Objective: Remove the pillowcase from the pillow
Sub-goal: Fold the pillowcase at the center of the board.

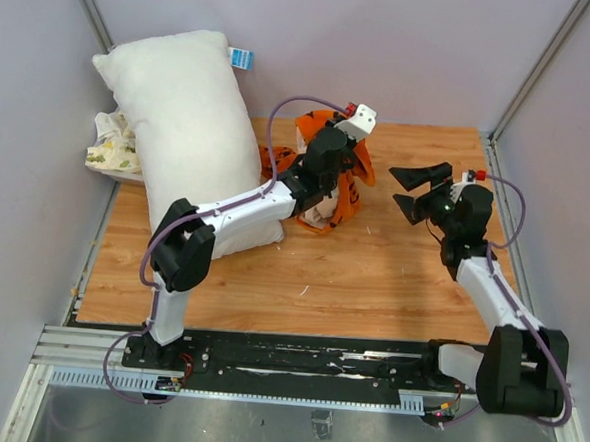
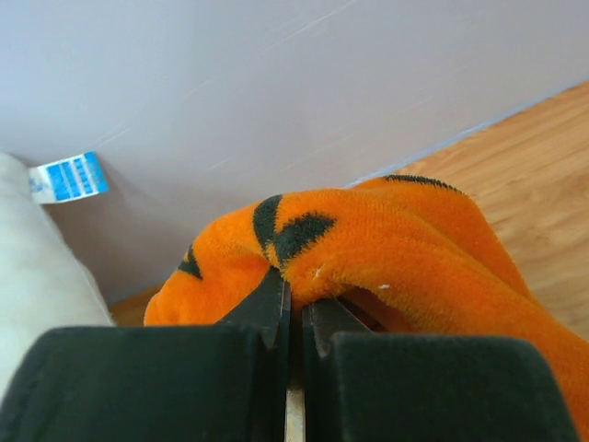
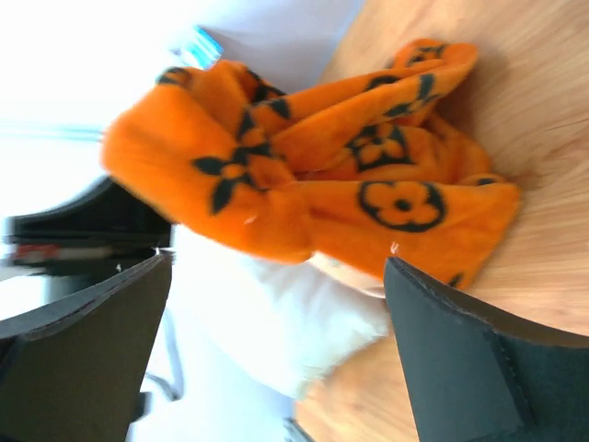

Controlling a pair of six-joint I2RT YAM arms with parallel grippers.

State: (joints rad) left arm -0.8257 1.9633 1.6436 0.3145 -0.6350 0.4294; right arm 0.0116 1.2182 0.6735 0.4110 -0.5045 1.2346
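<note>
Notably, left pincer [image 2: 294,296] pinched pillowcase [image 1: 349,191]; right pincer [image 1: 401,187] gaped, pillowcase near at 9 o'clock, off pillow [image 1: 186,124].

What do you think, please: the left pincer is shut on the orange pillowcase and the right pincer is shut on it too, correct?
Not quite. The left pincer is shut on the pillowcase, but the right pincer is open and clear of it, holding nothing; the top external view shows this.

blue tag [image 1: 241,58] on pillow [image 1: 186,124], print unreadable
</note>
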